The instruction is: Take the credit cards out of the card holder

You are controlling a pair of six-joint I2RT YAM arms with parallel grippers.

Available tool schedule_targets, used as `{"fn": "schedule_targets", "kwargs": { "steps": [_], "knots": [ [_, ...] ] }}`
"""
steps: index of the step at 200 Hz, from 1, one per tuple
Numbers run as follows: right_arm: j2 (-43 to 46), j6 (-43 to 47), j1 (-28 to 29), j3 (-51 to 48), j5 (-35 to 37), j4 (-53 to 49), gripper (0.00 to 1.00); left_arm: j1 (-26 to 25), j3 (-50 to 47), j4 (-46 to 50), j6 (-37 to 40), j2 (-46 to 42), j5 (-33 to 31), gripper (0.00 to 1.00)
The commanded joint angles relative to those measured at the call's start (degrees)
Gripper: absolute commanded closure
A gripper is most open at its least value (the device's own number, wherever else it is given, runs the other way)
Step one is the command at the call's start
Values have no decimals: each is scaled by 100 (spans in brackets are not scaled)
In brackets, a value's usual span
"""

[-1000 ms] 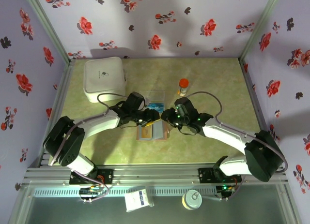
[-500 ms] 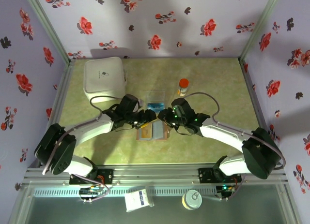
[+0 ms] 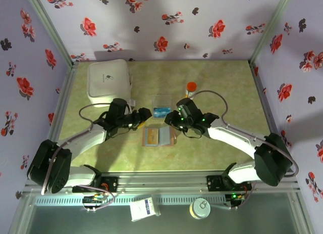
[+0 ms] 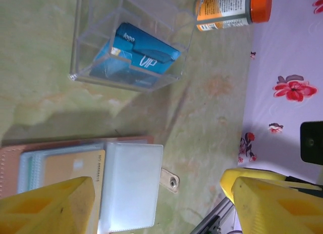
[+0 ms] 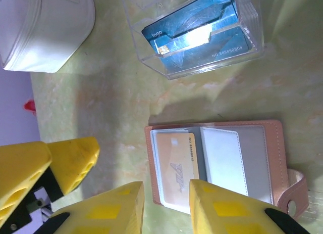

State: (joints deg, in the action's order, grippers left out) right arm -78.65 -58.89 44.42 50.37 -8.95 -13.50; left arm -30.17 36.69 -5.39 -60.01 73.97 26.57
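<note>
Noted the card holder [image 3: 159, 137] lying open and flat on the green table [image 3: 227, 92], clear pockets up, snap tab [image 5: 295, 193] at its right edge. From the right wrist camera I saw one yellow card [image 5: 174, 168] tucked in its left pocket; the pockets beside it looked empty and grey. The blue cards [image 3: 162, 111] lay stacked in the clear tray [image 3: 162, 98], which stood just beyond the holder's far edge, not touching it. The left gripper [image 3: 142, 118] hung off the holder's far-left corner, fingers spread wide with nothing between them; its own camera showed the holder [image 4: 9, 168] and the yellow card [image 4: 70, 166] below, and the blue cards [image 4: 136, 54] beyond. The right gripper [image 3: 175, 121] hovered over the holder's far-right corner, fingers drawn near each other with a narrow gap, pinching nothing I could see. A white box [image 3: 108, 82] sat well beyond the holder to the far left, and an orange-capped bottle [image 3: 191, 90] beyond it to the far right.
</note>
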Motion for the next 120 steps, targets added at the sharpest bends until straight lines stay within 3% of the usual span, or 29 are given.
{"fn": "schedule_targets", "kwargs": {
  "steps": [1, 47, 69, 78, 120],
  "knots": [
    [-269, 440, 50, 314, 65, -567, 71, 16, 340, 697, 850, -366, -42, 25],
    [-951, 622, 230, 804, -136, -767, 71, 293, 954, 2437, 2182, -1008, -1098, 15],
    [-1307, 660, 312, 1038, -224, -806, 71, 646, 964, 2673, 2484, -1219, -1054, 8],
    [-1439, 665, 351, 1120, -259, -802, 71, 773, 978, 2772, 2561, -1295, -1021, 1],
    [-1916, 764, 409, 1450, -276, -945, 71, 1146, 942, 2951, 2890, -1650, -897, 0]
  ]
}}
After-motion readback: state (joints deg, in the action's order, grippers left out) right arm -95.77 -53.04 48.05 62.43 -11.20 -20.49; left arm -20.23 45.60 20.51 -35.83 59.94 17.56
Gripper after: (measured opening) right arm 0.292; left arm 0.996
